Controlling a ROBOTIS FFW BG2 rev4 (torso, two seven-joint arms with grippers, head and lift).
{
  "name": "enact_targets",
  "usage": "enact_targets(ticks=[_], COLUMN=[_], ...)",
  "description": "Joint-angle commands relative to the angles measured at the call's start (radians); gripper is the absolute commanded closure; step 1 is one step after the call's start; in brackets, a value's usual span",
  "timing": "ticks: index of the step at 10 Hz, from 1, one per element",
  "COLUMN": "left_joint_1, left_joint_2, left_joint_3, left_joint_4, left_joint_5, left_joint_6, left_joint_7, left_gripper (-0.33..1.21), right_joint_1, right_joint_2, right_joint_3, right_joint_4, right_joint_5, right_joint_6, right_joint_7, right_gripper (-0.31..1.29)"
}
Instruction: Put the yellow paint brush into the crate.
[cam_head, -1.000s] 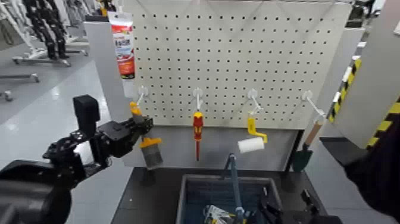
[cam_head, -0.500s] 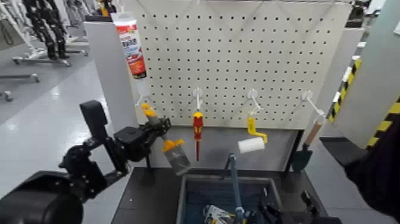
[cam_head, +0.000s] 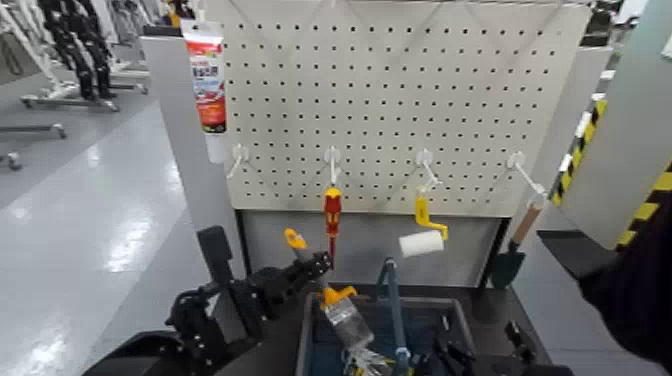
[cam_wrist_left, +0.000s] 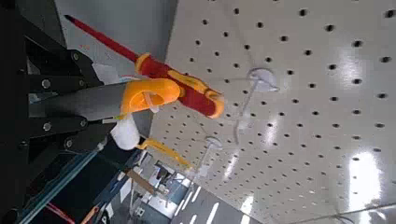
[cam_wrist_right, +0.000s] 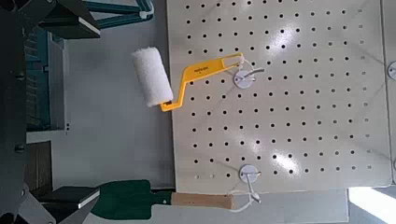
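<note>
Your yellow paint brush has a grey handle with an orange-yellow tip, a flared yellow collar and short grey bristles. It tilts bristles-down over the left edge of the crate, a grey-blue bin with a lighter rim.

Behind it you face a white pegboard. From left to right it carries a red-and-white tube, a red-and-yellow screwdriver, a yellow-handled white paint roller and a green trowel. Pale workshop floor stretches to your left.

Your left gripper is clamped on the brush handle, just left of the crate. Your right gripper sits low at the right; I cannot tell how it is set.
</note>
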Motion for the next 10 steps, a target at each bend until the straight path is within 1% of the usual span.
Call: enact_targets(ticks=[1, 2, 5, 6, 7, 8, 9, 10], left_joint_1=[-0.041, -0.056, -0.089, -0.095, -0.095, -0.096, -0.098, -0.095], left_joint_2=[-0.002, -0.002, -0.005, -0.007, -0.007, -0.007, -0.007, -0.007], left_joint_3=[-0.090, -0.122, -0.189, -0.200, -0.202, -0.202, -0.202, -0.194], left_joint_4=[0.087, 0.112, 0.187, 0.198, 0.198, 0.193, 0.189, 0.178], left_joint_5=[0.002, 0.002, 0.006, 0.005, 0.005, 0.005, 0.005, 0.005], left_joint_6=[-0.005, 0.004, 0.055, 0.076, 0.088, 0.110, 0.116, 0.117], left_joint_7=[-0.005, -0.005, -0.007, -0.005, -0.001, 0.004, 0.007, 0.009], left_gripper=[1.15, 1.15, 1.15, 1.15, 1.05, 0.87, 0.63, 0.24], right_joint_1=[-0.001, -0.003, -0.001, -0.001, 0.000, 0.000, 0.002, 0.003], right_joint_2=[0.000, 0.002, 0.002, 0.002, 0.003, 0.003, 0.003, 0.003], right_joint_3=[0.004, 0.004, 0.004, 0.004, 0.003, 0.003, 0.003, 0.003], right_joint_4=[0.007, 0.007, 0.009, 0.009, 0.007, 0.007, 0.007, 0.007], right_joint_5=[-0.007, -0.007, -0.009, -0.009, -0.009, -0.009, -0.009, -0.009], right_joint_6=[-0.005, -0.008, -0.010, -0.010, -0.010, -0.010, -0.010, -0.010], right_joint_7=[0.001, 0.001, 0.001, 0.001, 0.001, 0.001, 0.001, 0.001], right_gripper=[0.12, 0.12, 0.12, 0.12, 0.12, 0.12, 0.12, 0.12])
